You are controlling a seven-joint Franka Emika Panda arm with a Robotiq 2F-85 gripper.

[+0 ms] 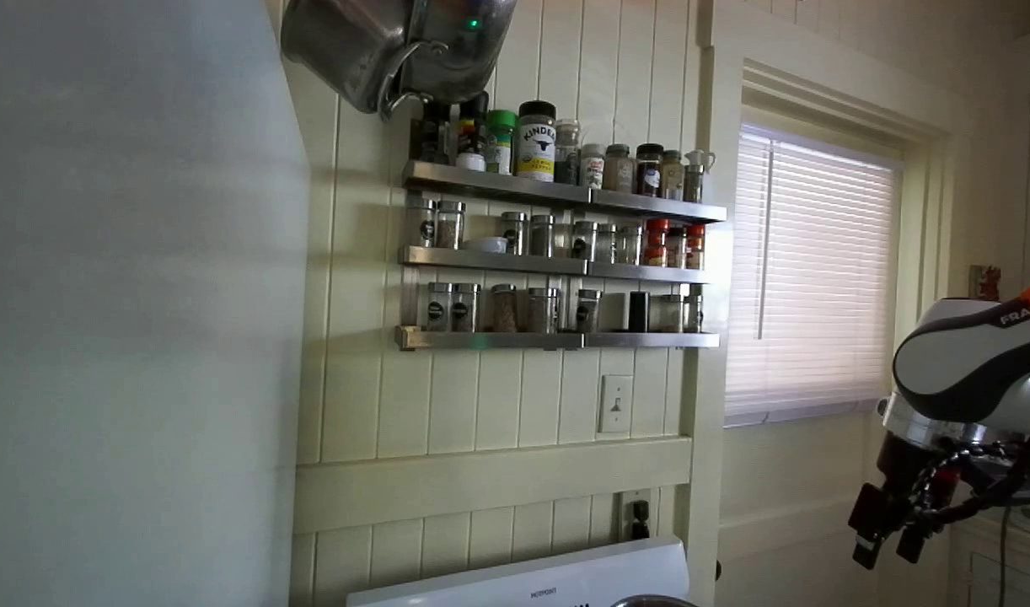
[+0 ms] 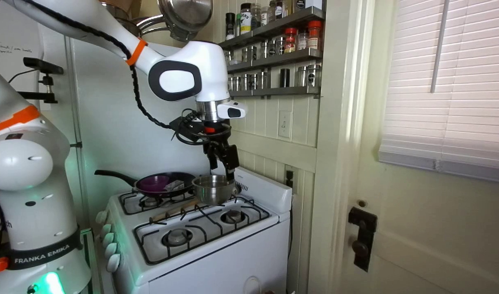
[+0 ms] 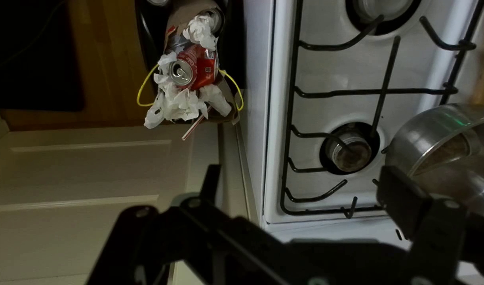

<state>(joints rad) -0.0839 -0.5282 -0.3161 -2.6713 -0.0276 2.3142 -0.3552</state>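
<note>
Metal pot [image 3: 418,134], cropped in wrist view, partly behind the pincer [image 3: 303,178].

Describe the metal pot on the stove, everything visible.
The metal pot is round and silvery, apparently steel, with a curved wall and open top. It sits upright, no lid, toward the back of the stove. The wrist view shows brownish patches inside, perhaps reflections. What supports it underneath is hard to make out. The open gripper overlaps its rim in an exterior view without holding it.

Round, silvery metal pot [image 2: 212,192], open-topped, upright, toward back of white stove [image 2: 217,261].
</note>
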